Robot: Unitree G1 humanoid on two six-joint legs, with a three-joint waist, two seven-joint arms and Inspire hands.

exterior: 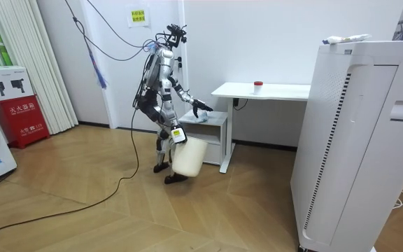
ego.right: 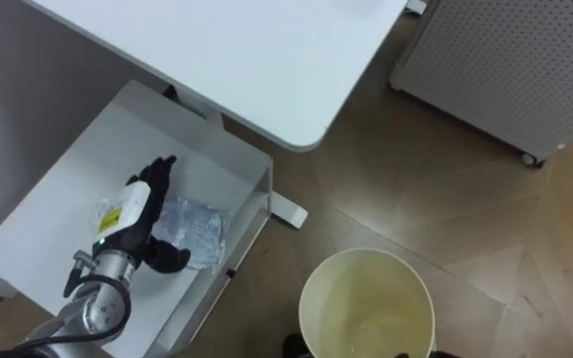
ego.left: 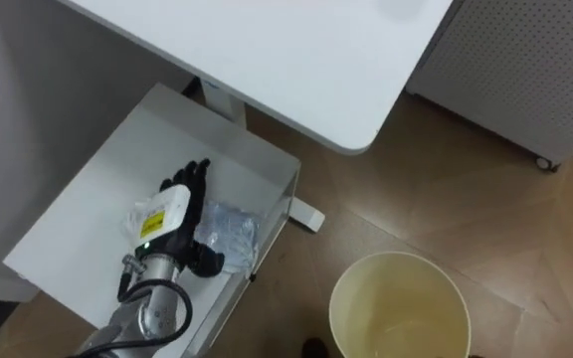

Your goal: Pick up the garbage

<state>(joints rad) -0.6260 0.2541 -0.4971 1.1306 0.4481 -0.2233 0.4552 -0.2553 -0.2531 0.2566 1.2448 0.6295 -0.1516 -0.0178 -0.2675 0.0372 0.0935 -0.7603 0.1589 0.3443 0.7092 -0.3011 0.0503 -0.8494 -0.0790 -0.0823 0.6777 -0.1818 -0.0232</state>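
A crumpled clear plastic bag (ego.left: 229, 231) lies on the top of a low white cabinet (ego.left: 88, 214), near its right edge. My left hand (ego.left: 172, 214) moves low over the cabinet just left of the bag. Its fingers are stretched forward and its thumb lies against the plastic. A cream waste bin (ego.left: 398, 267) shows at the lower right, mouth up, with nothing clear inside. In the room view I stand bent slightly at the cabinet (exterior: 212, 126). The bin (exterior: 187, 157) hangs at my hip from my right hand (exterior: 180, 136).
A white desk (ego.left: 286, 50) overhangs the cabinet's far side, its foot (ego.left: 306, 217) on the wooden floor. A white perforated unit on castors (ego.left: 525, 70) stands at the far right. In the room view a tall white appliance (exterior: 355, 140) stands at the right.
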